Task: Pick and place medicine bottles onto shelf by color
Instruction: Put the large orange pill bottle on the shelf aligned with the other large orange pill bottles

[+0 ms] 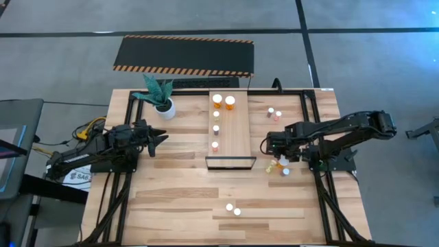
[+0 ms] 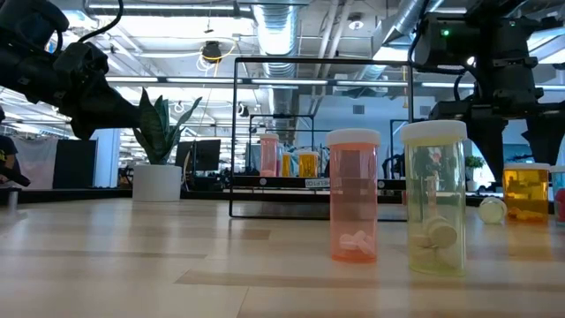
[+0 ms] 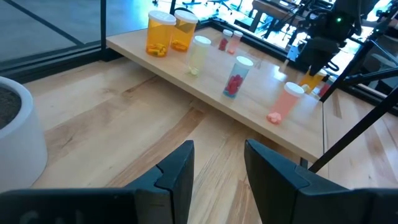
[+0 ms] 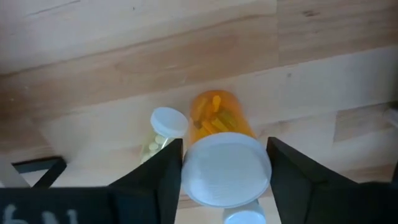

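The shelf [image 1: 233,134] lies mid-table and carries two orange bottles [image 1: 223,102] and three smaller ones [image 1: 215,128], all upright. My right gripper [image 1: 276,159] points down just right of the shelf's near end and is shut on an orange medicine bottle [image 4: 217,115]. A small yellowish bottle [image 4: 155,140] lies beside that bottle, and another white cap [image 4: 242,216] shows close by. My left gripper [image 3: 217,168] waits open at the table's left, holding nothing. My right gripper pinches the orange bottle's white cap [image 4: 227,168] between its two fingers [image 4: 163,177], one on each side of the cap. The fingers come from above, pointing down. In the low view the bottle [image 2: 525,190] stands upright on the tabletop.
Two small bottles [image 1: 274,112] stand on the table right of the shelf's far end. A pink bottle [image 2: 354,194] and a yellowish one [image 2: 434,199] stand near the front edge. A white plant pot [image 1: 164,108] sits far left, with a black mat [image 1: 184,55] beyond the table.
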`<act>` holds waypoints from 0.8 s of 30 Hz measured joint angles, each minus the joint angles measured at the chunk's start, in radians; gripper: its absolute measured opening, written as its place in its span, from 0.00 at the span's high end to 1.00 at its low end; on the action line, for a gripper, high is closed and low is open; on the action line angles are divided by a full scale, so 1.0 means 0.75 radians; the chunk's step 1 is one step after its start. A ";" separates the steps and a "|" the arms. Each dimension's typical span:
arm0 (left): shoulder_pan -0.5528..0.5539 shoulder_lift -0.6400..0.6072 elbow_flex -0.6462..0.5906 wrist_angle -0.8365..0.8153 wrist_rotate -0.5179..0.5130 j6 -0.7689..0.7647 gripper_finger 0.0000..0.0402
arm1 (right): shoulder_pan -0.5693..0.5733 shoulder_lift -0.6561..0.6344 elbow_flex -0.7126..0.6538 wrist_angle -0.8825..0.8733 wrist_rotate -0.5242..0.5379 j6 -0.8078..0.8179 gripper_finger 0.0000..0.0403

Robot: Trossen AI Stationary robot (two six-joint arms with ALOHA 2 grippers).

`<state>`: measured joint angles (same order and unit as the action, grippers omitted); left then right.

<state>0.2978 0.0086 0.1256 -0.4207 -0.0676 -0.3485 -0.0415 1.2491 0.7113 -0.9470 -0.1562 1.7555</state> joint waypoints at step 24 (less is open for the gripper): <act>0.000 0.000 0.000 0.000 0.000 0.000 0.68 | -0.320 0.001 0.164 -0.110 0.073 -0.165 0.46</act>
<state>0.2978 0.0086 0.1257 -0.4209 -0.0673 -0.3485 -0.2817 1.2499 0.8341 -1.0298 -0.1017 1.6318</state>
